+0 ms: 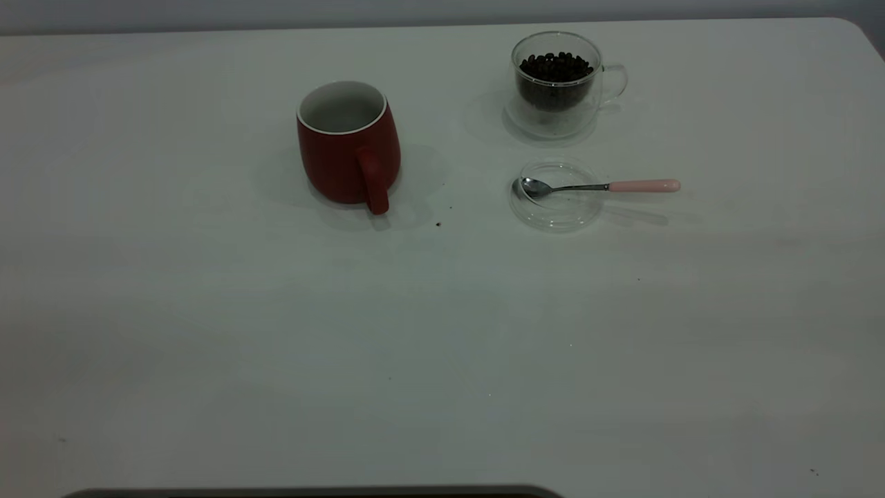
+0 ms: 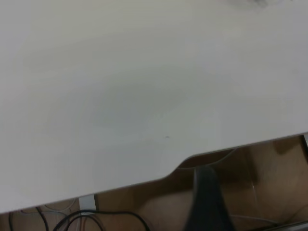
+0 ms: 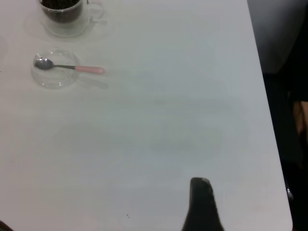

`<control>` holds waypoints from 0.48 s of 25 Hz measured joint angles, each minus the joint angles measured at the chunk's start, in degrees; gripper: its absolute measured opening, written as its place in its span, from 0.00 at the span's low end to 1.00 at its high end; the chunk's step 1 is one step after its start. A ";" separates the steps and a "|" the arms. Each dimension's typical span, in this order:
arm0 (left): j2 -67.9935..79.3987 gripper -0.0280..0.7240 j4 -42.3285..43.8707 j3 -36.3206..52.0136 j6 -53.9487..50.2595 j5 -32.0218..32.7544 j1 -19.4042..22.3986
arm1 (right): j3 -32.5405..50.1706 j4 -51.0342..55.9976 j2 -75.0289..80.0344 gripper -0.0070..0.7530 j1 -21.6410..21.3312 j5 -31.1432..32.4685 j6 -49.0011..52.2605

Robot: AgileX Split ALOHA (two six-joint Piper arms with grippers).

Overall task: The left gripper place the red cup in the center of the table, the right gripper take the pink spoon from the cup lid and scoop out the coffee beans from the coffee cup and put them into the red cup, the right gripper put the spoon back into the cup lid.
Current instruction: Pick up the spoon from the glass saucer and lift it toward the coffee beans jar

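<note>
The red cup (image 1: pixel 348 149) stands upright left of the table's (image 1: pixel 442 346) middle, with its handle toward the near edge. At the back right is the coffee cup (image 1: pixel 556 83), holding coffee beans (image 1: pixel 556 68). In front of it lies the cup lid (image 1: pixel 556 200). The pink spoon (image 1: pixel 601 185) rests with its bowl in the lid and its handle pointing right. The right wrist view shows the spoon (image 3: pixel 72 67), lid (image 3: pixel 54 77) and coffee cup (image 3: pixel 65 17) far from my right gripper (image 3: pixel 202 204), which holds nothing. My left gripper (image 2: pixel 206 202) hangs past the table's edge. Neither arm shows in the exterior view.
A few tiny dark specks (image 1: pixel 438 223) lie near the red cup. The table's right edge (image 3: pixel 269 125) drops to a dark floor. Cables (image 2: pixel 72 219) hang below the table edge (image 2: pixel 144 180) under the left gripper.
</note>
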 joint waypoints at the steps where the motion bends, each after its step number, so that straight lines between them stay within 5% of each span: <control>1: 0.00 0.82 0.00 0.00 0.00 0.00 0.00 | 0.00 0.18 0.00 0.77 0.00 0.00 0.00; 12: 0.00 0.82 0.00 0.00 0.00 -0.05 0.00 | 0.00 2.35 0.00 0.77 0.00 -0.23 0.45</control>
